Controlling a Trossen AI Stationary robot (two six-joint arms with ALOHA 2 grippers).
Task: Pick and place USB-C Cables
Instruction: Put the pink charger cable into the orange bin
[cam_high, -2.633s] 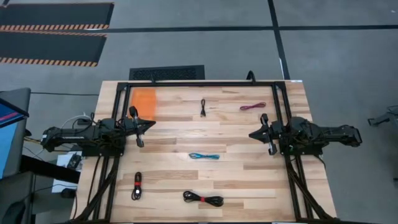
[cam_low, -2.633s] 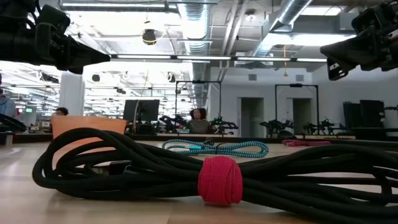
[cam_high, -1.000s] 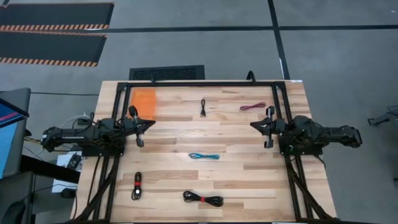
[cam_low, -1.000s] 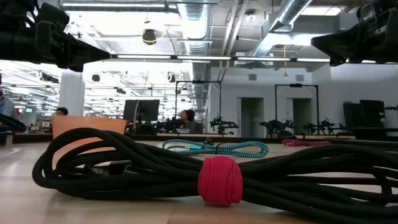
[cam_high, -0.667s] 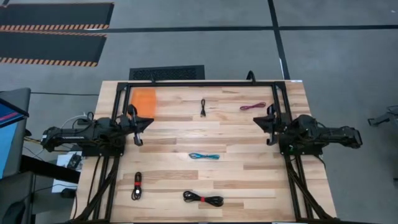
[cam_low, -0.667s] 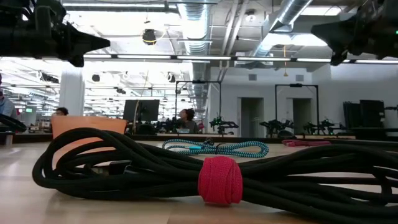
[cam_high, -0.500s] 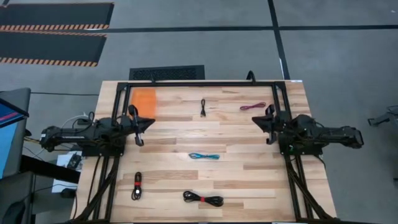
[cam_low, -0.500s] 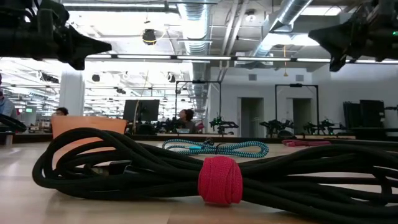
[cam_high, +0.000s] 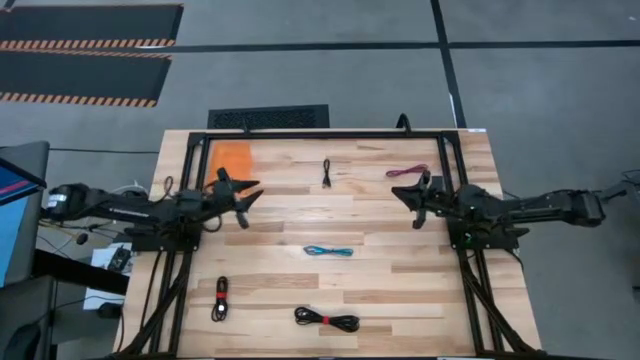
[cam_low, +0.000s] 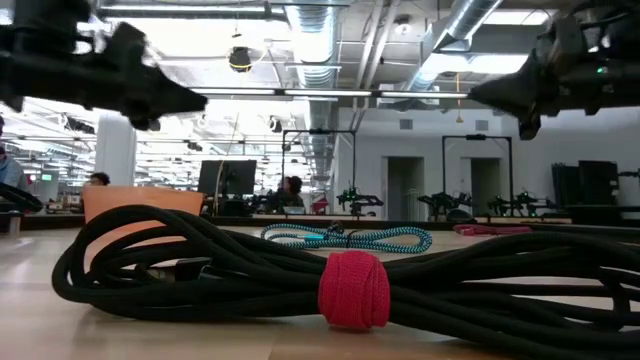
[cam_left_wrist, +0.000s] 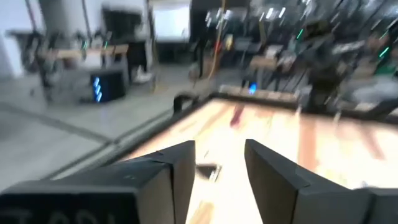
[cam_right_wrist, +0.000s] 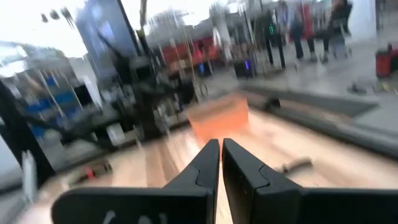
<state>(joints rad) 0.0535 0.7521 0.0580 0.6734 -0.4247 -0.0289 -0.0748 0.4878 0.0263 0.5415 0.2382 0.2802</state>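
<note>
Both my arms have reached inward over the worktop (cam_high: 370, 250); left gripper (cam_left_wrist: 219, 171) parted, right gripper (cam_right_wrist: 221, 163) closed, empty.

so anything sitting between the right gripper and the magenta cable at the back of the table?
Nothing visible. In the high view the right gripper hangs just in front of the thin coiled magenta cable, with only bare wooden table between them. Its fingers are nearly shut and hold nothing.
</note>
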